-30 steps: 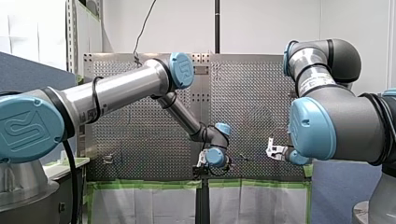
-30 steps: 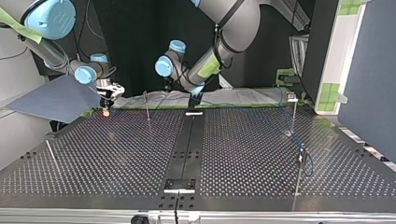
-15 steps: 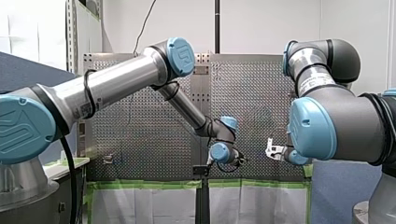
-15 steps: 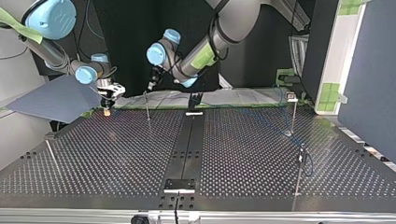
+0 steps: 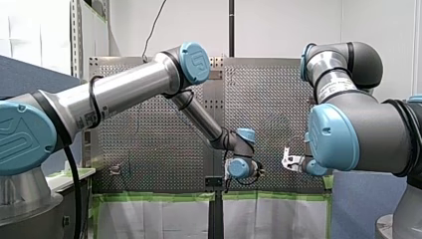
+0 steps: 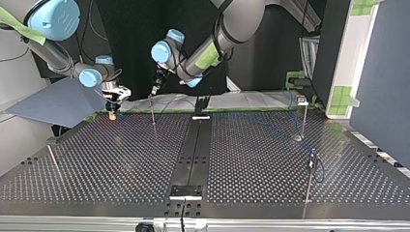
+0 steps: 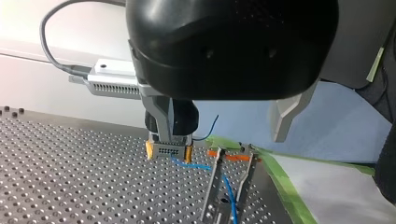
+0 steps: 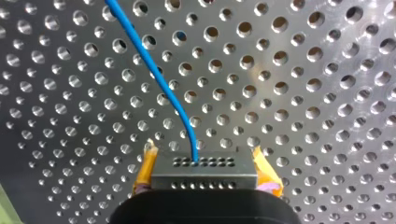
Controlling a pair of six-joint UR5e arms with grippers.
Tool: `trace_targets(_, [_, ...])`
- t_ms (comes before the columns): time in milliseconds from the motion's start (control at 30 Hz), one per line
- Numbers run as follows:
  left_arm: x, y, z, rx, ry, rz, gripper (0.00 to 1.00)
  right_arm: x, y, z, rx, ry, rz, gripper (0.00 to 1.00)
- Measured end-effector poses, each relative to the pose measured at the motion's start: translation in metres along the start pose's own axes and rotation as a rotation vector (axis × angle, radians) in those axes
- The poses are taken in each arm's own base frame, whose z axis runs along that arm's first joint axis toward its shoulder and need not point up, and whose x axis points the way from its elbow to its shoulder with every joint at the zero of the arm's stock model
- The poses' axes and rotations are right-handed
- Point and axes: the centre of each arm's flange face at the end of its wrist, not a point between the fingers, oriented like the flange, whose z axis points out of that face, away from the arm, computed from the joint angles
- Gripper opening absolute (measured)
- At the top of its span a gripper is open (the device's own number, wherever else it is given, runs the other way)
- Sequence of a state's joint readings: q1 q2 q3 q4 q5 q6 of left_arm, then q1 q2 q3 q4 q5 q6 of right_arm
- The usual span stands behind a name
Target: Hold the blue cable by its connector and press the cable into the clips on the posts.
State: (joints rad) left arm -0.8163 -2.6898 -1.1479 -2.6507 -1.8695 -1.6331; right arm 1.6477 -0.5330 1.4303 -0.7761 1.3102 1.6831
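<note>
1. My right gripper (image 8: 203,173) is holding the grey connector (image 8: 201,163). The jaws are squeezing it from both sides with their yellow pads (image 8: 144,169).
2. The blue cable (image 8: 154,74) is coming out of the connector and running away over the desk (image 8: 303,70) with all its little holes.
3. In the top view, the connector is sitting at about ten o'clock on the desk and hanging low over it.
4. In the left wrist view, the cable is going from the connector to a thin post (image 7: 212,186) at about four o'clock from it. The cable is passing between the post's two prongs. I cannot tell if it is clicked in.
5. My left gripper (image 6: 155,88) is hanging right above that post. Its jaws are standing wide and holding nothing.
6. I think the job is now at the pressing step for this post.
7. The cable is thin and bendy. If the push is coming down a bit off the middle, the cable could be slipping off the clip.
8. The two grippers are working very near each other, so they could be bumping together.
9. If my right gripper is pulling too hard, the cable could be popping out of the clip or bending the post.
</note>
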Motion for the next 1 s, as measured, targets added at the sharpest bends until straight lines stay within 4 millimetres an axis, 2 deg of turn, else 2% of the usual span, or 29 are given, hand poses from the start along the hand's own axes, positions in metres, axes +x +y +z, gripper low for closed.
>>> trace_targets(567, [0.006,-0.003,-0.003,-0.002,0.027,0.007,1.00,-0.002,-0.002,-0.002,0.000,-0.018,0.006,0.00])
trace_targets(800, [0.013,-0.003,-0.014,-0.020,0.076,0.040,1.00,-0.003,-0.002,-0.002,0.001,-0.022,0.008,0.00])
trace_targets(1000, [-0.002,-0.003,-0.025,-0.012,0.048,0.032,1.00,-0.004,-0.003,-0.002,0.005,-0.025,0.009,0.00])
